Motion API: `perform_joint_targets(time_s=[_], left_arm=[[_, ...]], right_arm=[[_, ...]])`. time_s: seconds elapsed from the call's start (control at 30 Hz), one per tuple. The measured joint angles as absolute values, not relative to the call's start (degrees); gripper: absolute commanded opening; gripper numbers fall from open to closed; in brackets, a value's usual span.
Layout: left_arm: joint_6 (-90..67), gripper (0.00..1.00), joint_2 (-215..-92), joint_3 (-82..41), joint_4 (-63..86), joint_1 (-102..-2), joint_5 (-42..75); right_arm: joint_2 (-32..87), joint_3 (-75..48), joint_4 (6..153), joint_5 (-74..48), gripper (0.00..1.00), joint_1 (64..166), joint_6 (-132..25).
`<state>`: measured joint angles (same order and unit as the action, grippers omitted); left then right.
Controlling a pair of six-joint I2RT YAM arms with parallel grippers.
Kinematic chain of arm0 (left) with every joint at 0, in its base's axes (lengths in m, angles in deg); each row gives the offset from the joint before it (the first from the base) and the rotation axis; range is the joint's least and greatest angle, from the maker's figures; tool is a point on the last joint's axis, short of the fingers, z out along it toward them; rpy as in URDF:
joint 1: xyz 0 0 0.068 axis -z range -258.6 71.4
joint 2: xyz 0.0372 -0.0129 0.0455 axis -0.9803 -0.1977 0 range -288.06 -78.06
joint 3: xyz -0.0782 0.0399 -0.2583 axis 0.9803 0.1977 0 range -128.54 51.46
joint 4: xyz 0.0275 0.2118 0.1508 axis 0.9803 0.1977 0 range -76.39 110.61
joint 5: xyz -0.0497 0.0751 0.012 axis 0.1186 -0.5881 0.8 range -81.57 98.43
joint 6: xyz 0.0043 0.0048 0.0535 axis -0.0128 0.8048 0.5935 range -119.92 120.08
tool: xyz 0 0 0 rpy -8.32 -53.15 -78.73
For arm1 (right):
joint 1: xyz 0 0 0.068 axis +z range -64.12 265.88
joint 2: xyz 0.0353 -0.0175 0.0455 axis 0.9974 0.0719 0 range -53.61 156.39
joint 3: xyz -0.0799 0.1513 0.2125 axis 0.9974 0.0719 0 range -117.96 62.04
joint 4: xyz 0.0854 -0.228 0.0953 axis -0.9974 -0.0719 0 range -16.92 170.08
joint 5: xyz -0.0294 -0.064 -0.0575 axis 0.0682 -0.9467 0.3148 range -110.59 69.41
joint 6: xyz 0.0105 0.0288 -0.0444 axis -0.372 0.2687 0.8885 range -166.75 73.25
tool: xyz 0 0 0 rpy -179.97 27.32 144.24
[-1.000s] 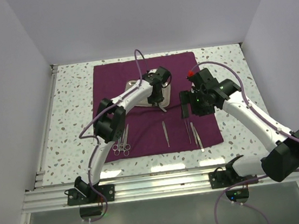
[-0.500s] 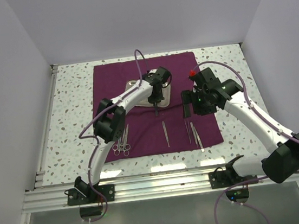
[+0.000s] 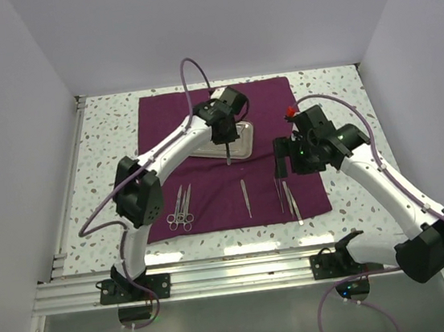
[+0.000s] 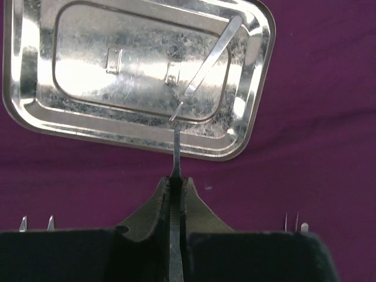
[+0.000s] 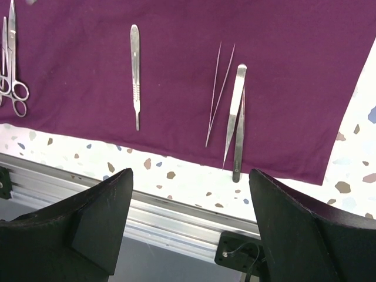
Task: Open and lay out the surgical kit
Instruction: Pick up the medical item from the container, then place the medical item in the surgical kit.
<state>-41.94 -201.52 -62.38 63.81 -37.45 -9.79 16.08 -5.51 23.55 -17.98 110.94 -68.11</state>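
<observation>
Over the near rim of the steel tray [image 4: 254, 88], the left tool [image 3: 224, 140] is pressed together on a thin silver instrument [image 4: 176, 150], holding it end-on to the maroon cloth [image 3: 208, 185]. A slim bright streak across the tray floor may be only its mirror image; the wrist view cannot settle that. The rest of the kit lies toward the arms' bases: ring-handled scissors [image 3: 180, 207], a flat handle [image 3: 245, 198], fine tweezers [image 5: 218, 94] and blunt tweezers [image 5: 236, 123]. They sit unevenly spaced in a row, long axes running near to far. The bare strip between scissors and handle looks the likeliest landing spot, nearer the left arm, and the held piece would need tipping flat to match. The right tool [image 5: 189, 194] hangs spread wide and holding nothing above the tweezers, by the cloth's near edge on the speckled table [image 3: 108, 164], clear of that path.
</observation>
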Motion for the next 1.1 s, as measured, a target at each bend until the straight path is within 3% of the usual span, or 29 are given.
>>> perform_joint_targets(time_s=[0.23, 0.57, 0.97, 1.0, 1.1], left_arm=[[-45.07, 0.00, -191.36, -48.92, 62.78, -31.66, -11.56], [-52.00, 0.00, -188.89, -29.97, 59.35, -22.59, -9.66], [-54.62, 0.00, -190.42, -33.27, 54.65, -21.08, -9.46], [-54.62, 0.02, -190.88, -33.93, 54.67, -21.10, -9.66], [-54.38, 0.21, -191.90, -34.63, 54.74, -21.19, -9.99]], right_arm=[[14.58, -3.96, 23.68, -16.58, 0.83, 110.94, -68.15], [13.72, -0.81, 23.76, -14.90, 0.83, 111.11, -68.15], [13.72, 0.67, 23.59, -14.24, 0.82, 111.77, -68.35], [13.72, 0.67, 23.57, -14.51, 0.82, 111.66, -68.37], [13.72, 0.67, 23.28, -15.14, 0.82, 111.42, -68.46]])
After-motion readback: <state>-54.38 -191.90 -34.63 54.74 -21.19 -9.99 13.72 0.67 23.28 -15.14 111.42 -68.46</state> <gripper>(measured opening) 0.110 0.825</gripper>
